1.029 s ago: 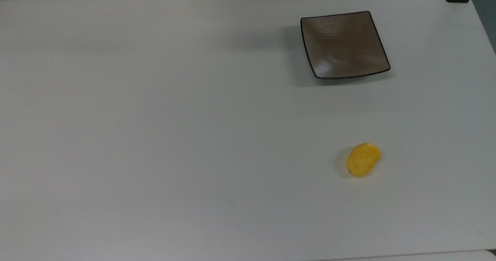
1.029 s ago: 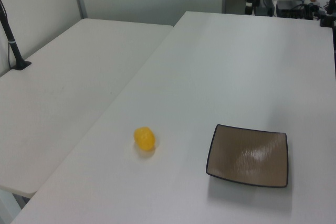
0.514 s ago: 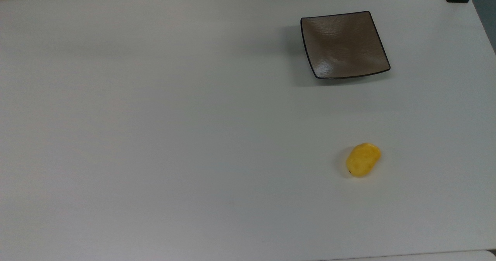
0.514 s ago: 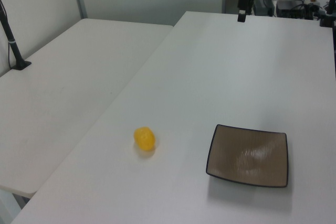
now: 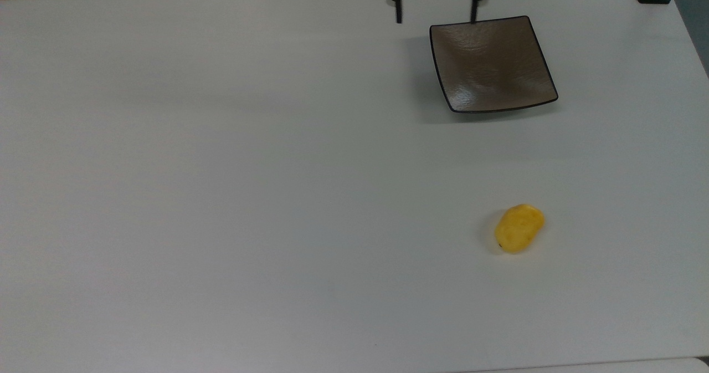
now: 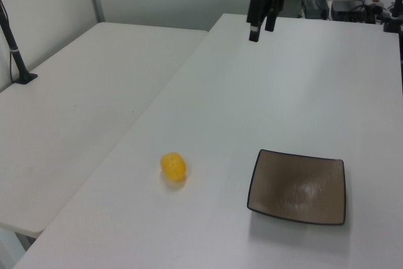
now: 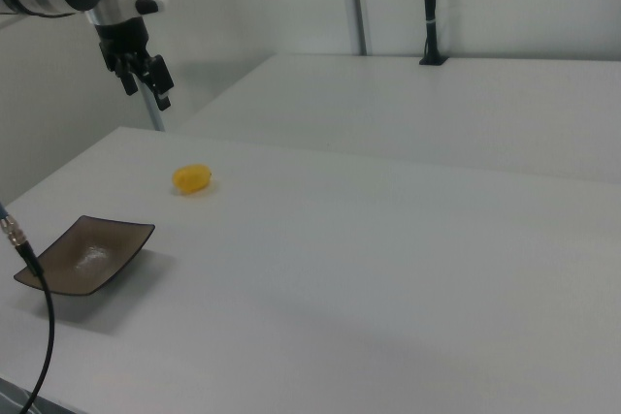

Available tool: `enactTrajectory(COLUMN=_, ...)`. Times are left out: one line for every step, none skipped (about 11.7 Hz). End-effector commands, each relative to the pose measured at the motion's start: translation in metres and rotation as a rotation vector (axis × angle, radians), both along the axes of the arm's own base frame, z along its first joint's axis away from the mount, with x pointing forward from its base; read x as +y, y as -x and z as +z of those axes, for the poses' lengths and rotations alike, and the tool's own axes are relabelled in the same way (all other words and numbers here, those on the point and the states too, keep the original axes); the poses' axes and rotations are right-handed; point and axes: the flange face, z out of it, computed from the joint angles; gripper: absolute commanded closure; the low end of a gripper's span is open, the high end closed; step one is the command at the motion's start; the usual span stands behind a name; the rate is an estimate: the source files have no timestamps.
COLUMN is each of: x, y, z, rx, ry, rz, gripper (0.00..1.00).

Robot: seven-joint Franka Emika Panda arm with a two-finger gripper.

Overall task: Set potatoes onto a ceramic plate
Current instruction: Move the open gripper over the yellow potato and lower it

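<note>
While the gripper (image 5: 436,13) hangs wide open at the top view's far edge, just beside the ceramic plate (image 5: 492,65), the potato (image 5: 518,228) lies nearer on the table (image 5: 221,168). Seen in the left view, potato (image 6: 173,165) lies left of plate (image 6: 298,186).

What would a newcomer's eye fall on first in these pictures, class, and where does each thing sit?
The bright yellow potato stands out, lying alone on the white table toward the top view's lower right. Above it sits the empty square brown plate, and the open black gripper hangs just past the plate's far-left corner.
</note>
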Motion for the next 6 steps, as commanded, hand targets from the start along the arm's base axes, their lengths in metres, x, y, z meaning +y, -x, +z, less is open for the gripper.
enactTrajectory(x=0.047, y=-0.036, z=-0.023, rx=-0.052, ry=-0.076, rz=-0.187, gripper=0.0)
enactTrajectory(x=0.061, y=-0.047, z=-0.047, rx=-0.052, ry=-0.088, rz=-0.24, gripper=0.0)
enactTrajectory(x=0.073, y=-0.055, z=-0.064, rx=-0.064, ry=-0.099, rz=-0.269, gripper=0.0)
enactTrajectory(x=0.091, y=-0.059, z=-0.073, rx=-0.089, ry=-0.113, rz=-0.272, gripper=0.0)
enactTrajectory(x=0.103, y=-0.066, z=-0.089, rx=-0.111, ry=-0.101, rz=-0.271, gripper=0.0)
enactTrajectory(x=0.119, y=-0.069, z=-0.102, rx=-0.148, ry=-0.103, rz=-0.276, gripper=0.0)
